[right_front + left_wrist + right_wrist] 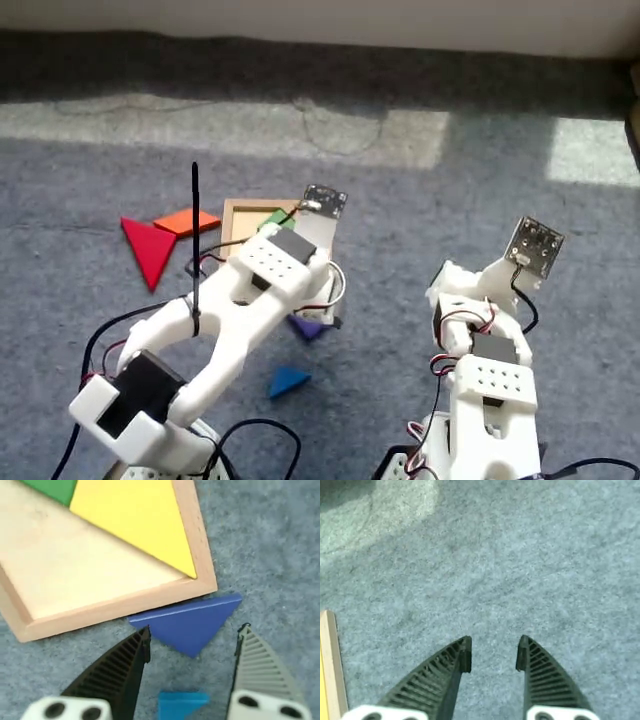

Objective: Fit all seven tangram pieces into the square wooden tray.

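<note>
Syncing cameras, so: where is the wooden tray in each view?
High view: tray mid-table, partly under the left arm.
Left wrist view: tray corner beside the dark blue triangle.
Right wrist view: tray rim at the picture's edge.
Shared landmark: green piece inside it, high and left wrist views.

Triangle (135, 515) in tray (202, 555) corner, second triangle (192, 625) against rim outside, small piece (180, 702) near

Arm shells: left arm (235, 315) and right arm (490, 375) are white plastic with black motor blocks
Wiring: black cables (262, 425), red-and-white leads (462, 327)
Left gripper (195, 632): one black ribbed finger, one grey
Right gripper (493, 652): both fingers black, ribbed
</note>
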